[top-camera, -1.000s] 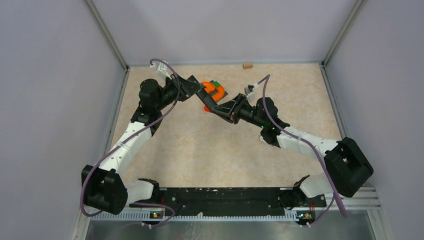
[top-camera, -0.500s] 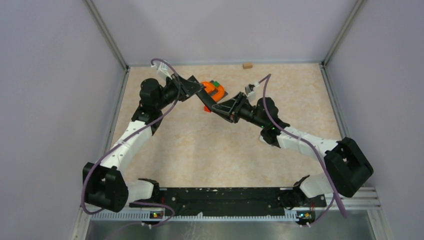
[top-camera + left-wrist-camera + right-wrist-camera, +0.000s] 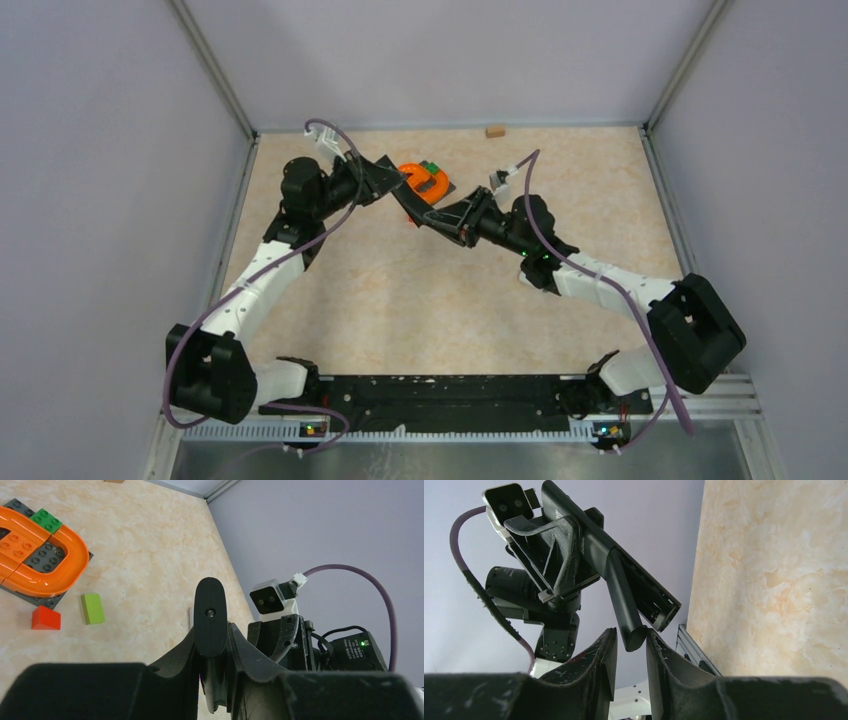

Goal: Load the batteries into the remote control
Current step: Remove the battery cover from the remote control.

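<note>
Holding the remote control (image 3: 644, 586) mid-air, left gripper (image 3: 212, 645) clamped on it, barely budged since a second ago; right gripper (image 3: 630, 632) straddles its end, grip unclear.

remote (image 3: 644, 587) partly behind left jaws, orange track (image 3: 70, 555) cropped

A robotics lab test cell. Bare lilac-grey walls (image 3: 90, 150) on aluminium posts (image 3: 215, 70) box in a marble-patterned desk (image 3: 420, 300). Two cabled arms (image 3: 260, 270), each with a wrist camera (image 3: 270, 597), are bolted to a black rail (image 3: 440, 390) at its near edge. Toy blocks (image 3: 425, 180) lie towards the far edge.
</note>
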`<action>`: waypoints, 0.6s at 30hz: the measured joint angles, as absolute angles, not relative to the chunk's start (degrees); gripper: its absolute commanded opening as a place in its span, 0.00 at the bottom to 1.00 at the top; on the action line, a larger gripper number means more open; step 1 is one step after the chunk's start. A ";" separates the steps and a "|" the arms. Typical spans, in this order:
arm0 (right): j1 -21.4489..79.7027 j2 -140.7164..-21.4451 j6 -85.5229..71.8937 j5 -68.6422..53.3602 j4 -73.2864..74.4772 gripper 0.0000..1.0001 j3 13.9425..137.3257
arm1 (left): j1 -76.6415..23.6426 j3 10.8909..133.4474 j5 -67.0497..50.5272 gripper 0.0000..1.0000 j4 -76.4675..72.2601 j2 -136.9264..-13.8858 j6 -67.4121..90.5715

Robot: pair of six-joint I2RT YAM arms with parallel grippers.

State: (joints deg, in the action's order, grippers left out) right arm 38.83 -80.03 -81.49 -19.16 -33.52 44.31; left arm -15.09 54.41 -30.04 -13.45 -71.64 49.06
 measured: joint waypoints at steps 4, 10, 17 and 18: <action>38.83 -80.03 -81.49 -19.11 -33.45 0.33 44.34 | -15.18 54.06 -30.17 0.00 -12.40 -71.64 48.25; 38.83 -80.84 -81.67 -19.09 -35.44 0.29 44.34 | -15.35 53.82 -30.72 0.00 -12.16 -71.64 48.27; 38.83 -82.83 -82.04 -19.16 -38.02 0.00 44.38 | -15.25 53.41 -29.80 0.00 -11.73 -71.64 47.86; 38.83 -82.83 -82.00 -19.05 -37.95 0.00 44.38 | -15.29 53.41 -29.12 0.00 -11.53 -71.64 47.64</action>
